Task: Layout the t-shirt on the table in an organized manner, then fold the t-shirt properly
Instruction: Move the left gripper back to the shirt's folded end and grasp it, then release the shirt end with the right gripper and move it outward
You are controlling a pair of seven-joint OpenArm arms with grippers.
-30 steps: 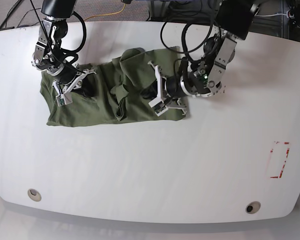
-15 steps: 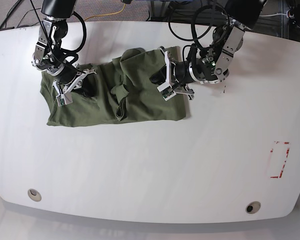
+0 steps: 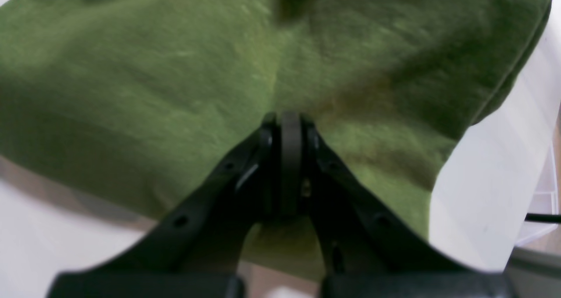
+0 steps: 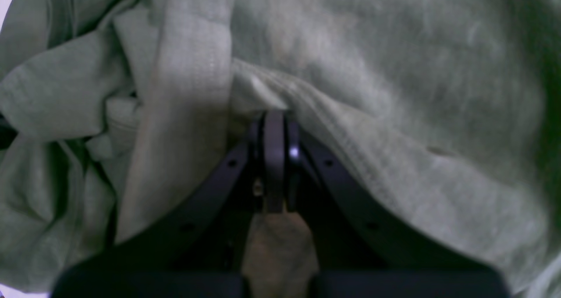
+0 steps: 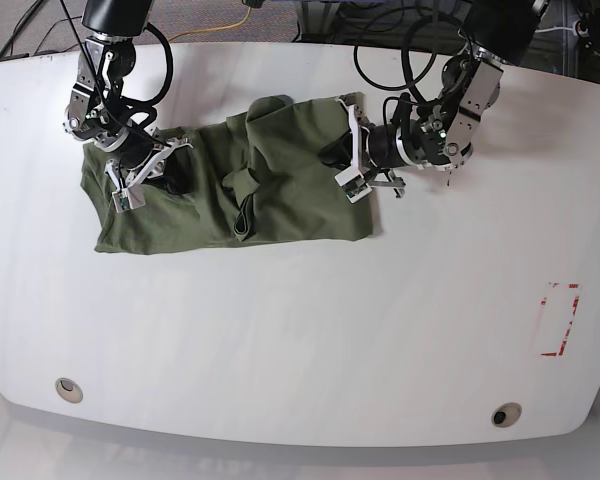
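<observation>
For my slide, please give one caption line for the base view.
Two robot arms touch an olive t-shirt lying bunched on a white table, left hand sliding over it shut and empty, right hand shut on cloth.

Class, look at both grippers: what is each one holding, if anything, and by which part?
Both are shut: the left gripper holds nothing, its tips sliding over plain t-shirt fabric near one end, the right gripper pinches a stitched hem at the other.

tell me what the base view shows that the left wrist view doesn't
Only the base view shows the whole t-shirt spread across the table, the right gripper on its other end, the red dashed mark and two grommet holes. Only the left wrist view shows the left gripper up close, jaws shut and empty against the cloth. Both show green cloth, white tabletop and that gripper.
</observation>
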